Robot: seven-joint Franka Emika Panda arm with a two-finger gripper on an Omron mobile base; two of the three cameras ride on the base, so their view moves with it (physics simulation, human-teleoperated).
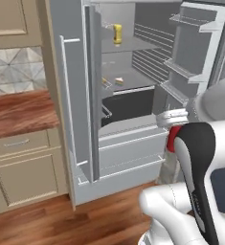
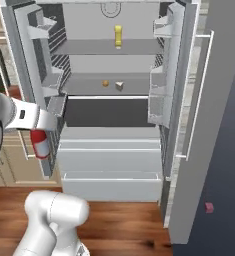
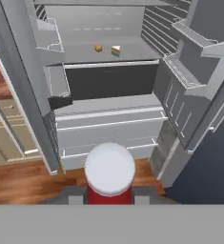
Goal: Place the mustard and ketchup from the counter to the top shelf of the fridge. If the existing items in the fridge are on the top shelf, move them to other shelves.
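While the mustard (image 2: 118, 36) is already standing on the top shelf (image 2: 84, 48) of the open fridge (image 2: 109, 145), the gripper (image 2: 40, 131) is carrying the ketchup (image 2: 40, 144) low in front of the drawers, well below that shelf. The jaws are standing wide apart, clamped on the thick red body; in the hand view the white cap is pointing straight at the camera, with the fingers (image 3: 70, 196) showing at either side of the bottle.

Step in hand, as I am judging it: the second and last delivery, carry phase. The cake wedge (image 2: 119, 85) and the orange ball (image 2: 105, 83) are sitting near each other on the middle shelf, so the top shelf is looking free of them already.

Next move is calling for a long lift, then a reach inward between the two sets of door bins (image 2: 47, 75), keeping the bottle upright and setting it down beside the yellow bottle without knocking it. Bare shelf is lying to either side of the mustard, so room is looking adequate.

Count:
- mustard bottles: one
- ketchup bottles: one
- cake wedges: one
- orange balls: one
- fridge doors swung open: two

The counter (image 1: 16, 112) is showing at the left of the left base view.
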